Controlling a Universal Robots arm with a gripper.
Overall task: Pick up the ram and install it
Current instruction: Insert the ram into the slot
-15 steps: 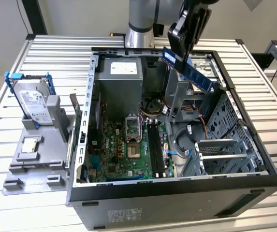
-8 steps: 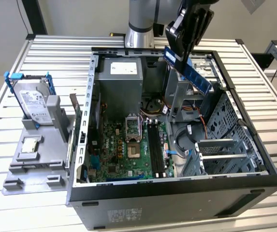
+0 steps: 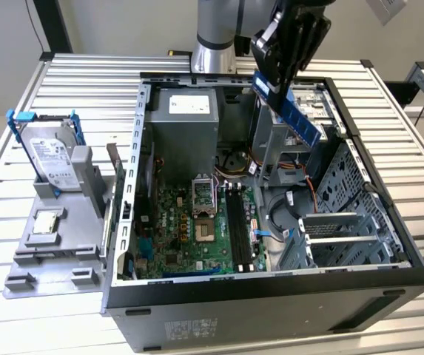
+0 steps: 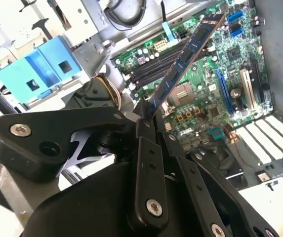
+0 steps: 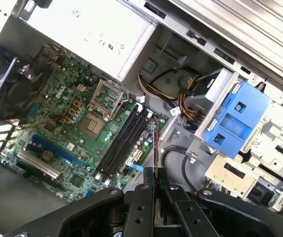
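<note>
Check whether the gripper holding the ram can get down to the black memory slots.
Probably yes: the gripper, shut on the ram, hangs above the open case, and the slots lie bare. The drive cage stands close beside.

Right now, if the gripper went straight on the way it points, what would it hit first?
The ram in the gripper would probably reach the motherboard's black slots first, though depth is unclear.

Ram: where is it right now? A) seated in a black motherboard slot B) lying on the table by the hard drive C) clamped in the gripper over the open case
C: the gripper is shut on the ram, holding it in the air over the open case, apart from the black slots.
</note>
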